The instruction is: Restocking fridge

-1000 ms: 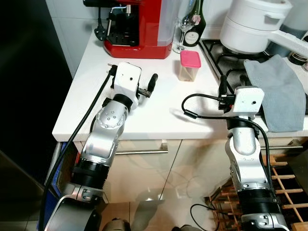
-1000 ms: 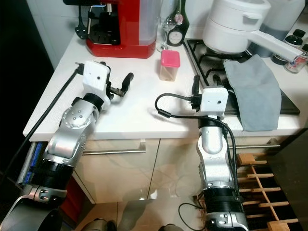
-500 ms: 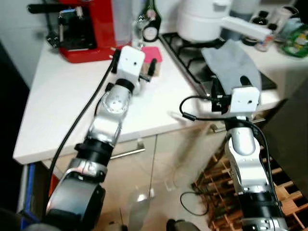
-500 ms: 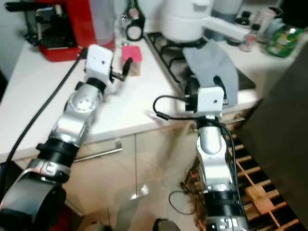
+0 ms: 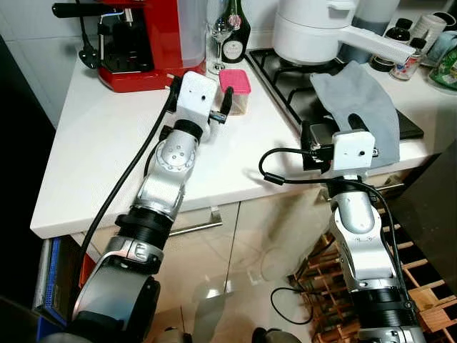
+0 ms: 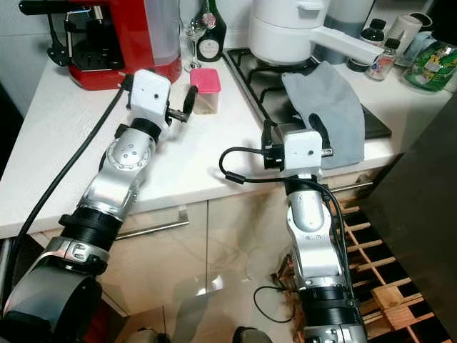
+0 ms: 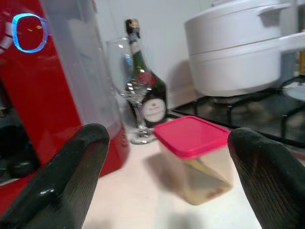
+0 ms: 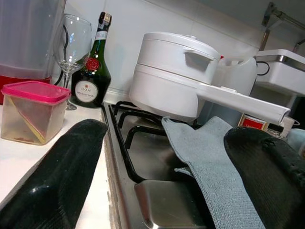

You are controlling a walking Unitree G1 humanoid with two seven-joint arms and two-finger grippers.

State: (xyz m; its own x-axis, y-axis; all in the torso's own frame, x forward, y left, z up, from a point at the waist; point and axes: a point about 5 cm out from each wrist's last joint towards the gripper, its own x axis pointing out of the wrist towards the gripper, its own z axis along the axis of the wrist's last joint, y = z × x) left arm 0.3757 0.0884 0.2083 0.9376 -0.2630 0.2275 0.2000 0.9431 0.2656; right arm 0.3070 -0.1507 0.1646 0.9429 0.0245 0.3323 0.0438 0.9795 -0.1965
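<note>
A clear container with a pink lid (image 5: 236, 88) stands on the white counter (image 5: 100, 150), in front of a wine glass and a bottle. My left gripper (image 5: 214, 107) is low over the counter right beside it, open, and the container (image 7: 195, 157) sits a short way ahead between the two fingers (image 7: 71, 181), untouched. My right gripper (image 6: 294, 132) is open with the grey cloth between its fingers at the counter's front edge by the hob. Its wrist view looks along the hob with the container (image 8: 31, 112) off to one side.
A red coffee machine (image 5: 143, 36), a wine glass (image 5: 216, 32) and a dark bottle (image 5: 233, 32) line the back. A white pot (image 5: 321, 28) sits on the gas hob (image 5: 285, 71), and a grey cloth (image 5: 357, 100) is draped over the hob's front. A wooden wine rack (image 5: 421, 286) stands low right.
The camera has swung right and the whole picture shifted. My left gripper has closed the gap to the pink-lidded container. My right gripper now sits by the hob and cloth.
</note>
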